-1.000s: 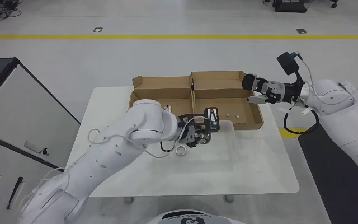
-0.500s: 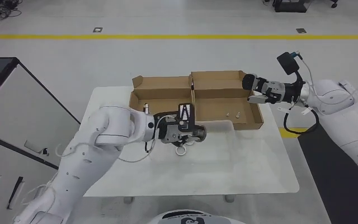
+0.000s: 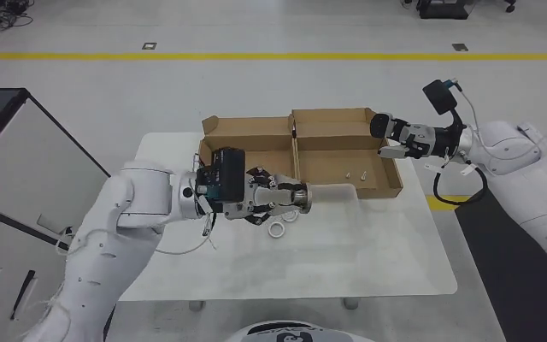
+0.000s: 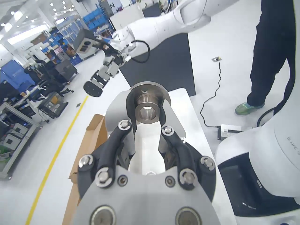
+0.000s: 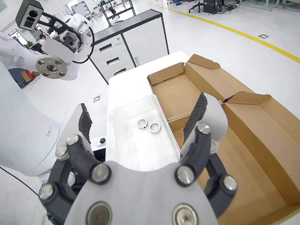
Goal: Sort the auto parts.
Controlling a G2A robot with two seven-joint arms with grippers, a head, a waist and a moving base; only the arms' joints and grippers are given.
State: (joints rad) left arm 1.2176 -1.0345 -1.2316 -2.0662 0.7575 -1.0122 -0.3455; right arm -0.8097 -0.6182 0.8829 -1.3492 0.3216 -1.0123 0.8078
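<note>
- The left gripper (image 3: pixel 289 197) is clamped on the hub of a metal flange (image 3: pixel 302 197). It holds the flange in the air above the table (image 3: pixel 385 256), just in front of the seam between the left box (image 3: pixel 256 137) and the right box (image 3: pixel 342 137).
- Seen from the top, the flange's axis runs 9 to 3, with the hub toward the wrist and the disc face toward 3 o'clock.
- Two rings (image 3: pixel 275 229) lie in the white tray on the table at 7 o'clock from the flange.
- From the flange, the left box lies at 11 o'clock and the right box at 1 o'clock. Either drop probably means carrying it toward 12 and tipping the disc downward.
- The right gripper (image 3: pixel 385 139) hangs spread wide and empty over the right box's 3 o'clock end, well apart from the flange. The left arm is the nearer one.
</note>
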